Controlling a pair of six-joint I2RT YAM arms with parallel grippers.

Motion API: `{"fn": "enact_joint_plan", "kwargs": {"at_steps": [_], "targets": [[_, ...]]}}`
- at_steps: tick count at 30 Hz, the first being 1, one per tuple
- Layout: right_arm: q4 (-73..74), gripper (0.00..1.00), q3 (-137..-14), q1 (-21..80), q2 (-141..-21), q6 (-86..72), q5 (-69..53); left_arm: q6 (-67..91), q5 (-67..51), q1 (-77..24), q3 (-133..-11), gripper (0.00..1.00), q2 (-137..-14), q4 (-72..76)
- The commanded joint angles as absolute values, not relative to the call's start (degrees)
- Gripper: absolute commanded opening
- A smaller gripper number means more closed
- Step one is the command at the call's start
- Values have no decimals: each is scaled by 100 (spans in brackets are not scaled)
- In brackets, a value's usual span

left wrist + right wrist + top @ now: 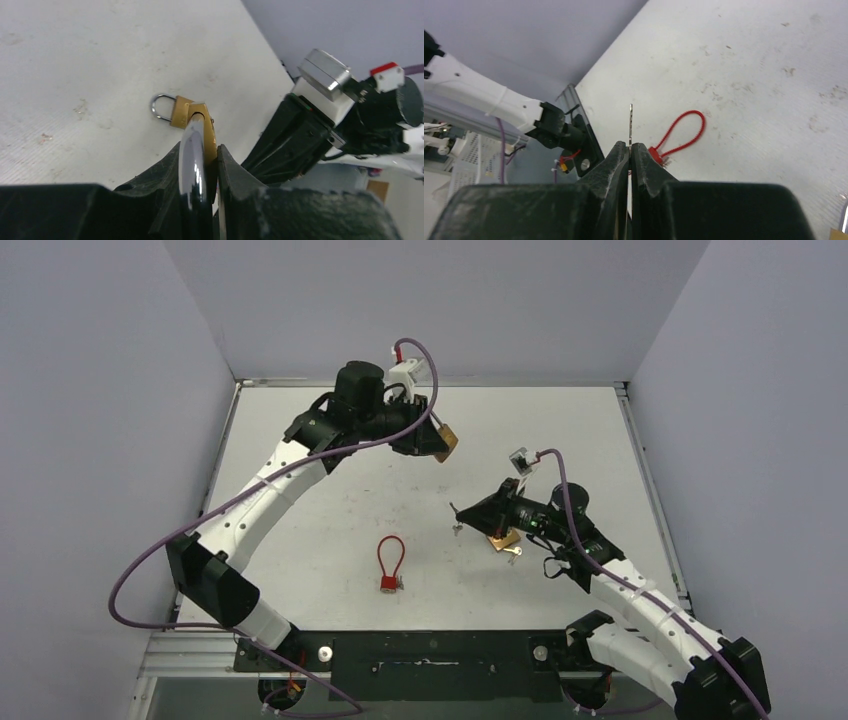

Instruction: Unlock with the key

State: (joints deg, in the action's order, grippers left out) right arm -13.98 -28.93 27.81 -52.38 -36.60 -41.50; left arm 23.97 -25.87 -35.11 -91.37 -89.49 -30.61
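As wrist views clarify, right end effector pinches key, left end effector padlock.

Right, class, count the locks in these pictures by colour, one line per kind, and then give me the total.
Brass padlocks: 2
Red cable lock: 1
Total: 3
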Motion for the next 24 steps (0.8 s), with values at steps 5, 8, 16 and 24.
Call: {"fn": "enact_joint_plan", "kwargs": {"at_steps": [5,8,16,24], "targets": [[-2447,0,-3421,2786,-4559,-4644,-4957,2599,-4722,-3430,-10233,0,-8526,-3975],[-2558,0,-3530,2786,-4443,-4772,-5114,2724,-5117,-3428,-10146,0,-8427,-4000],[-3129,0,-3467,2786,-4358,-5176,-5265,3348,-6000,-3428,-9742,0,-8186,-3430],[-4113,0,-3332,2786,-4480,-5810,-5186,3195,-6126,-3428,-9571,0,-8052,-3452]]}}
